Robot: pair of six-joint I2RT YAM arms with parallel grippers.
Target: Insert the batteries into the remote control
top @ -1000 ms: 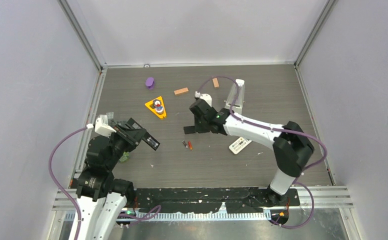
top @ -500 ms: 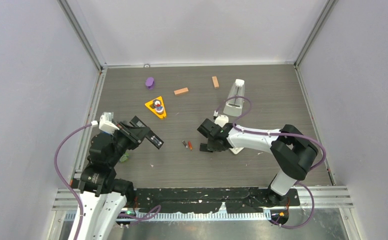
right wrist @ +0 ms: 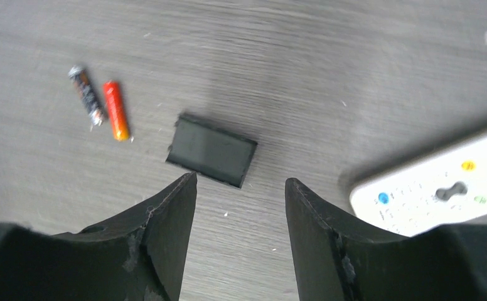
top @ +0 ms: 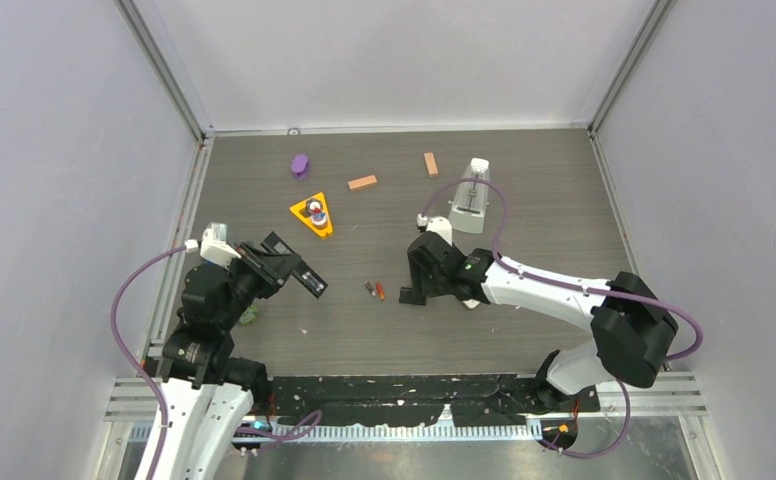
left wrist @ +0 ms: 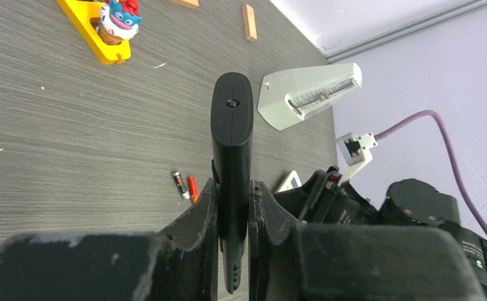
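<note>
Clearly the left gripper (left wrist: 233,188) is acting as a vice: its fingers are pressed tight against both flanks of the black remote (left wrist: 231,125). It holds the remote edge-on and lifted off the table (top: 534,240), with the far end pointing out towards the middle of the table. My guess is that it is held up like this so the other arm can reach the battery bay, though I cannot see the bay from any angle.

Over to the right, the right gripper (right wrist: 240,182) hangs low with its fingers spread wide and nothing between them. A flat black plate (right wrist: 211,150) lies on the wood just beyond the fingertips. It looks to me like the remote's battery door, parked out of the way.

Just to the plate's left the two cells lie side by side, almost touching: a dark battery (right wrist: 86,94) and a red-orange battery (right wrist: 116,110). Neither is loaded. On the gripper's other side a white remote (right wrist: 438,191) lies keys-up and takes no part.

With its fingers spread and so close by, the right arm seems poised to slide across and pick up a cell. The cells are thin and round, so they may roll away when pinched.
</note>
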